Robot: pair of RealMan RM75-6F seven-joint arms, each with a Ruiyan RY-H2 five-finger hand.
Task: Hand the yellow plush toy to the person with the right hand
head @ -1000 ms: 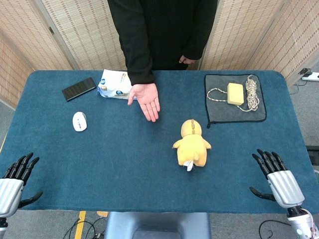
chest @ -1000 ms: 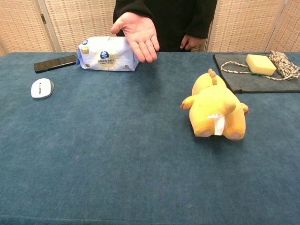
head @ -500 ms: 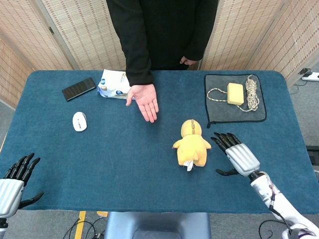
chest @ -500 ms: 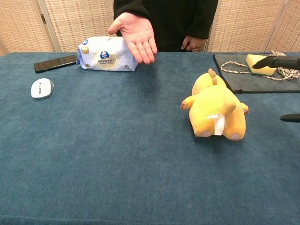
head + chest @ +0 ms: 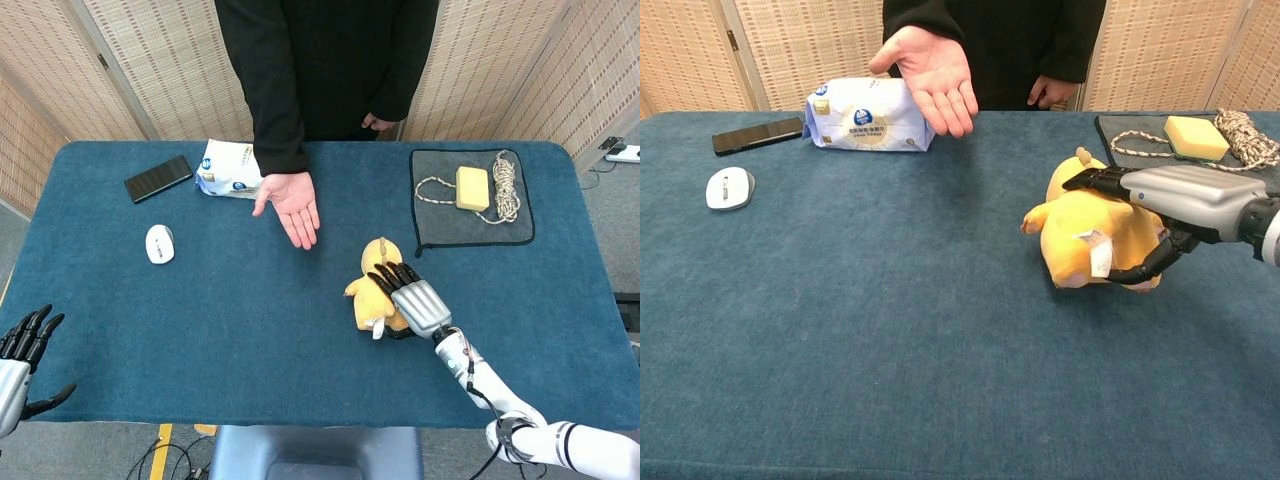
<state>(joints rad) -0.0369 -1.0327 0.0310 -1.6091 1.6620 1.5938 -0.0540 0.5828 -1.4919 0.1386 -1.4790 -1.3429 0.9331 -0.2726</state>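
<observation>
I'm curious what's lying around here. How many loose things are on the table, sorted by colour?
Yellow: 2, plush toy, sponge
White: 2, mouse, wipes pack
Black: 1, phone
Grey: 1, mat
Beige: 1, rope
Total: 7

Woven bamboo screens (image 5: 160, 60) stand behind the blue-clothed table (image 5: 200, 330), on grey floor (image 5: 615, 215).
</observation>
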